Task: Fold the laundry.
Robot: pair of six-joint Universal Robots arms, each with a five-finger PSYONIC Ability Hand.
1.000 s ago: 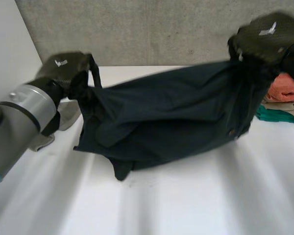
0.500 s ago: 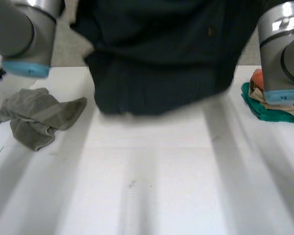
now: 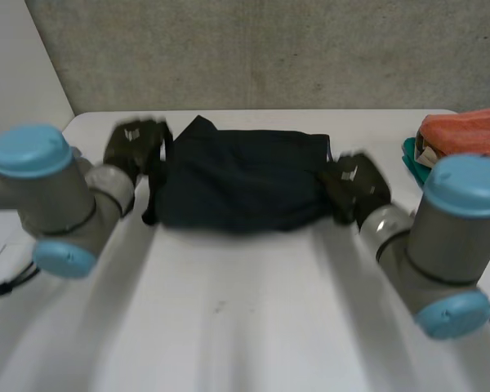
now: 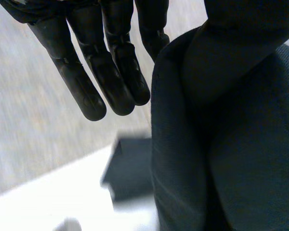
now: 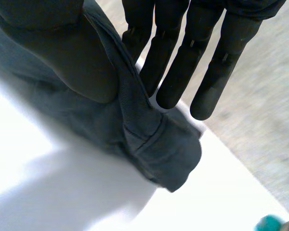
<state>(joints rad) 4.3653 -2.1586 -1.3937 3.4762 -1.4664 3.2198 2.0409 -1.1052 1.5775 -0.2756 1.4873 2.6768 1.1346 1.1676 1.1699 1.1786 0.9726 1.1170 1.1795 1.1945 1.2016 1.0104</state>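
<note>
A dark navy garment (image 3: 241,184) lies bunched across the far middle of the white table (image 3: 245,318). My left hand (image 3: 135,145) is at its left end and my right hand (image 3: 355,184) at its right end. In the left wrist view the cloth (image 4: 241,168) wraps the thumb, beside the straight fingers (image 4: 111,72). In the right wrist view a hemmed edge of the garment (image 5: 154,144) is pinched between the thumb and the straight fingers (image 5: 183,57).
A stack of folded laundry (image 3: 465,135), orange on top with green under it, sits at the table's far right edge. A concrete wall rises behind the table. My two arms (image 3: 57,196) (image 3: 441,237) reach forward over the table's sides.
The garment was held stretched in the air, swung up high, and now rests on the far part of the table. Both hands came down with it.
</note>
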